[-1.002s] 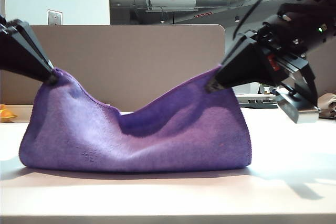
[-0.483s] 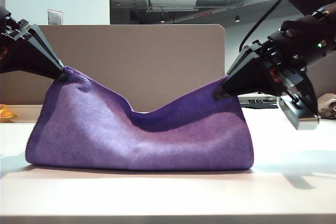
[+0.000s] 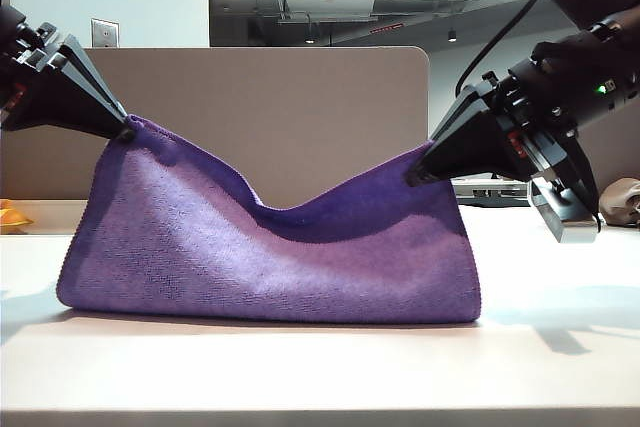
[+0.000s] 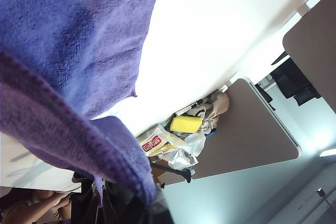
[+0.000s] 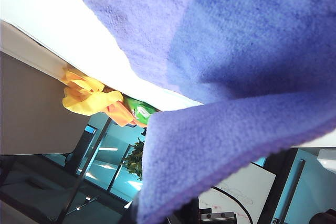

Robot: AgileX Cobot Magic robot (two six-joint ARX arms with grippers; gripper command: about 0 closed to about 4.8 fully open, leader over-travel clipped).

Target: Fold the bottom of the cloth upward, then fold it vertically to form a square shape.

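The cloth [image 3: 270, 257] is a purple fuzzy towel that hangs doubled between my two grippers, with its lower fold resting on the white table [image 3: 300, 367]. My left gripper [image 3: 125, 134] is shut on the upper left corner. My right gripper [image 3: 412, 177] is shut on the upper right corner, which hangs a little lower. The top edge sags in the middle between them. In the left wrist view the cloth [image 4: 68, 51] drapes over the left gripper [image 4: 131, 205] and hides its fingertips. In the right wrist view the cloth [image 5: 236, 51] likewise covers the right gripper [image 5: 157, 214].
A beige partition [image 3: 300, 97] stands right behind the table. A yellow object [image 3: 12, 215] lies at the far left edge. The left wrist view shows a yellow sponge [image 4: 185, 124] and packets beyond the table; the right wrist view shows yellow and orange rags [image 5: 86, 95].
My left gripper has carried its corner to the right, and the cloth's left side has slid right with it. My right gripper has sunk a little. Both stay shut on the cloth.
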